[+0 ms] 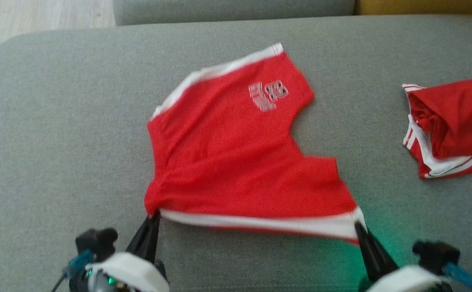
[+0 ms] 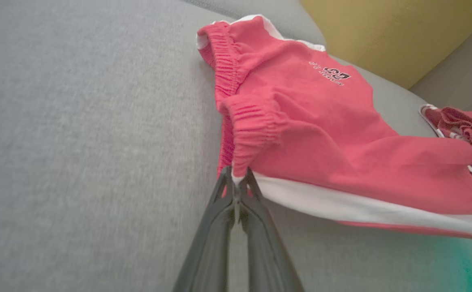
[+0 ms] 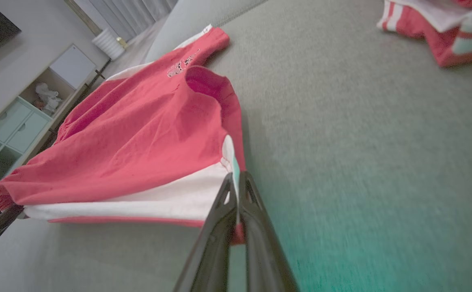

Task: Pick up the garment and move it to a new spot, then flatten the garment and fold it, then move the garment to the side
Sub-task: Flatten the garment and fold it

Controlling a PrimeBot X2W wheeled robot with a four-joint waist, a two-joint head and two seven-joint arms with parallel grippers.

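Tension along the near side of the red shorts [image 1: 227, 162], folks, and both arms are in on it. The left gripper [image 1: 154, 217] has its jaws pinched tight on the elastic waistband corner. Down the left wrist view you see the two dark fingers meet right on the gathered fabric [image 2: 238, 178]. Over on the other side, the right gripper [image 1: 358, 227] is clamped just as hard on the leg-hem corner, jaws closed on the end of the white side stripe [image 3: 236, 182].

Between those two grips the white stripe runs taut and rides clear of the grey sofa seat [image 1: 57, 121], with shadow underneath it. The far part of the shorts [image 3: 138, 138] lies on the cushion around the middle of the seat. The other white-trimmed side points toward the back edge, and the silver number print [image 1: 268, 95] faces up.

Off toward the seat's right side, well apart, sits a second red garment [image 1: 451, 129] with white stripes, crumpled in a heap. A green glow [image 1: 382, 227] washes the cushion just beside the right gripper. A yellow cushion [image 2: 382, 32] peeks in beyond the back edge.
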